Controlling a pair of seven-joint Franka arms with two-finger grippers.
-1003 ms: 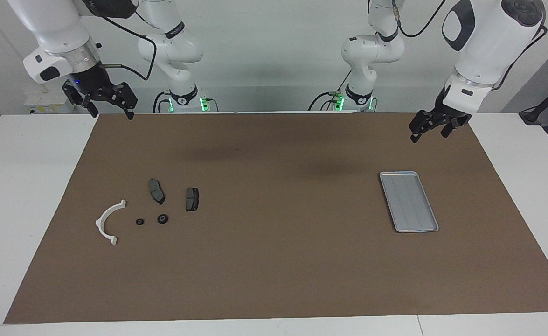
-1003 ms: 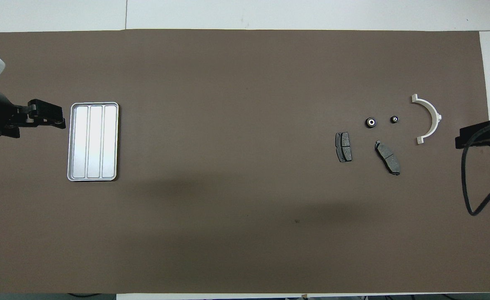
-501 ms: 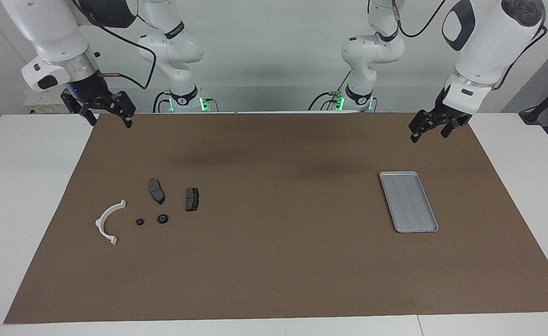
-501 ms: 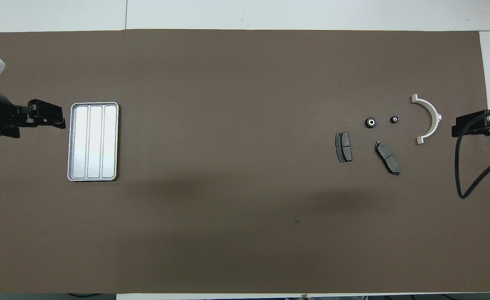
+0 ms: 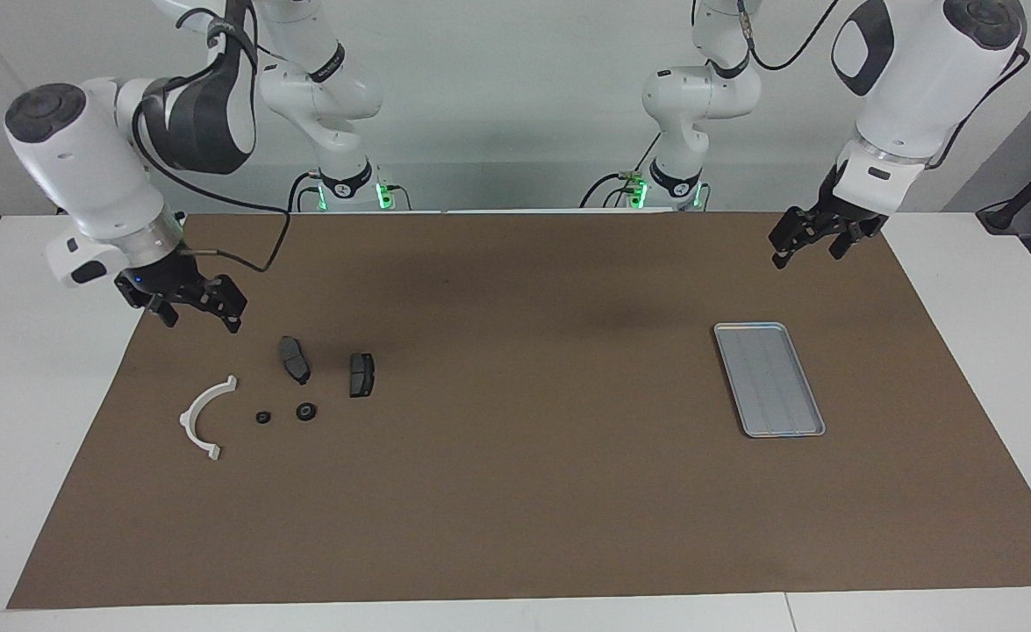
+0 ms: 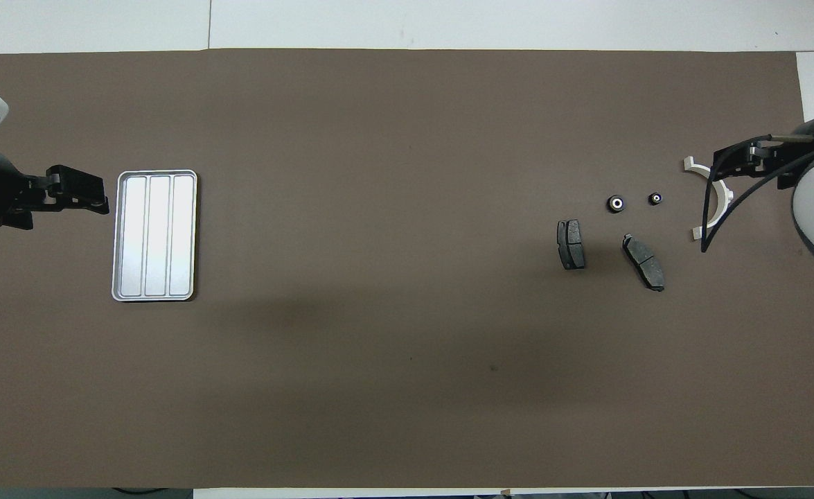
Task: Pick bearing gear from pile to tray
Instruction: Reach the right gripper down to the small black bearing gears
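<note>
one white half-ring bracket [image 5: 204, 415], two dark brake-pad plates [image 5: 295, 359], two small black round pieces [image 5: 305, 411], one empty tray [image 5: 769, 379], right pincer [image 5: 197, 311] and left pincer [image 5: 805, 245] both open, holding nothing

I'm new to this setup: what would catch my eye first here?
The right arm's black hand, open, hangs well above the brown mat by the pile of small parts, near its white curved half-ring bracket. The shallow silver-grey metal tray lies empty at the left arm's end, where the left hand waits.

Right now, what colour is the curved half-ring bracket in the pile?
White. The curved half-ring bracket shows best in the facing view.
</note>
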